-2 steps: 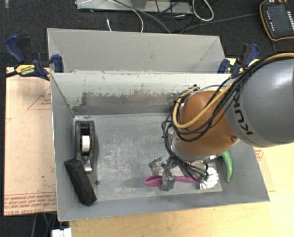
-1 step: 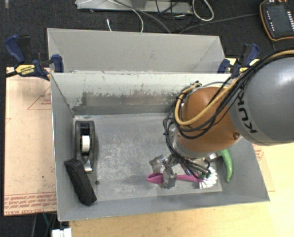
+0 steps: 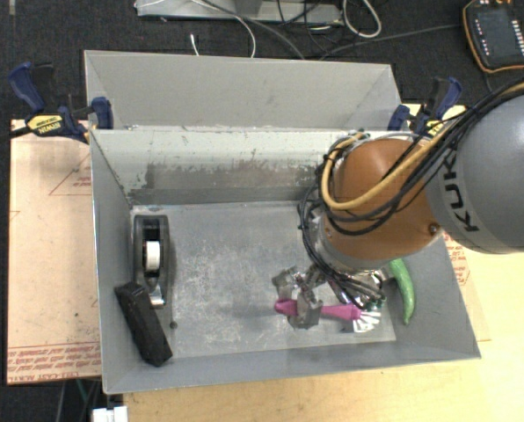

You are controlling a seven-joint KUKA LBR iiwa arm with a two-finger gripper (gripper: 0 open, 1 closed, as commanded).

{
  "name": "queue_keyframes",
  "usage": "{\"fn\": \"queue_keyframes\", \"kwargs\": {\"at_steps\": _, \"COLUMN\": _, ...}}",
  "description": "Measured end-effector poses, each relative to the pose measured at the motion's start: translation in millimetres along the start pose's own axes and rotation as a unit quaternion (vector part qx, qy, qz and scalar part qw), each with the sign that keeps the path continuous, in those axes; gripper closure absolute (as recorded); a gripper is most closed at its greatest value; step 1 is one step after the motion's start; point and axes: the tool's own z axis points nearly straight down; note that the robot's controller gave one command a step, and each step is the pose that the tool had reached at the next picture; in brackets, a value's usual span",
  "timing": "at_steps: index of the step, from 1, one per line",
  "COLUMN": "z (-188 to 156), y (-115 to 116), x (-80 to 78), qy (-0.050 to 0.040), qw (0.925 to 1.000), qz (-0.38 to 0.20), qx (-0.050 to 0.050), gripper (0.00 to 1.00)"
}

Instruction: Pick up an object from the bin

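Observation:
My gripper is down in the bin's front right part, below the orange wrist cover. It sits right over a long magenta, handle-like thing that lies flat on the floor, with one end poking out to the left of the gripper. A pale ribbed piece lies at that thing's right end. A curved green thing rests just to the right, by the bin's right wall. Whether the magenta thing is gripped is hidden by the gripper's own body.
A grey tape dispenser with a white roll lies along the left wall. A black oblong block lies slanted at the front left corner. Bare floor spans the middle between these and the gripper. The arm and its cables cover the right rear.

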Motion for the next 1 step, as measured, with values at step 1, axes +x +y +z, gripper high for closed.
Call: {"fn": "queue_keyframes", "kwargs": {"at_steps": 1, "z": -12.0, "y": 0.4, "x": -0.8, "qy": -0.0009, "qw": 1.0000, "qz": 0.001, "qx": 0.000, "gripper": 1.00}}
